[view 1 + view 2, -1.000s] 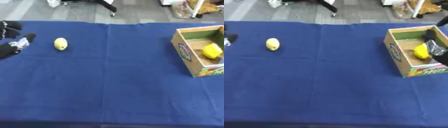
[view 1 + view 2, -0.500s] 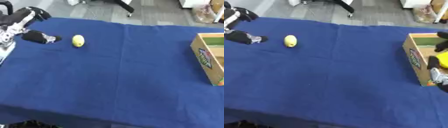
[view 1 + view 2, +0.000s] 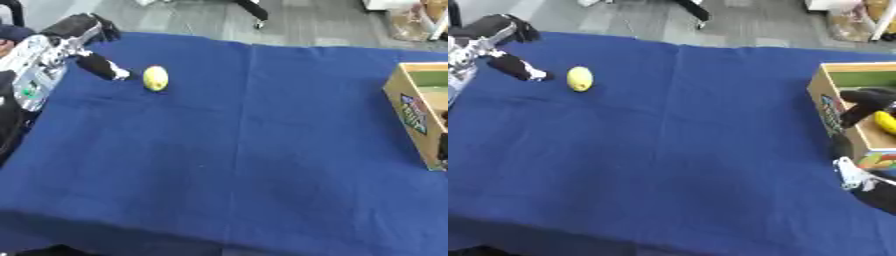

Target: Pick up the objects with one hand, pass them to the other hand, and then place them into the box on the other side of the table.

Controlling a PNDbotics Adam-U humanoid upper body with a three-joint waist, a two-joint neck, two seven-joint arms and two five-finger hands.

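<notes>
A yellow lemon (image 3: 156,78) lies on the blue tablecloth (image 3: 245,150) at the far left. My left hand (image 3: 72,44) hovers just left of it, open, with one black finger (image 3: 100,66) stretched toward the lemon and stopping short of it. On the right stands an open cardboard box (image 3: 831,99) with a yellow object (image 3: 885,122) inside. My right hand (image 3: 863,101) hovers above the box's near edge beside that yellow object. Whether it holds the object is unclear.
The table's front edge runs along the bottom of the view. Grey floor and a chair base (image 3: 255,11) lie beyond the far edge. The box's near wall (image 3: 413,116) carries a printed label.
The camera has shifted, sliding the whole scene. My left hand has moved from the table's left edge and reached toward the lemon. The right hand stays at the box.
</notes>
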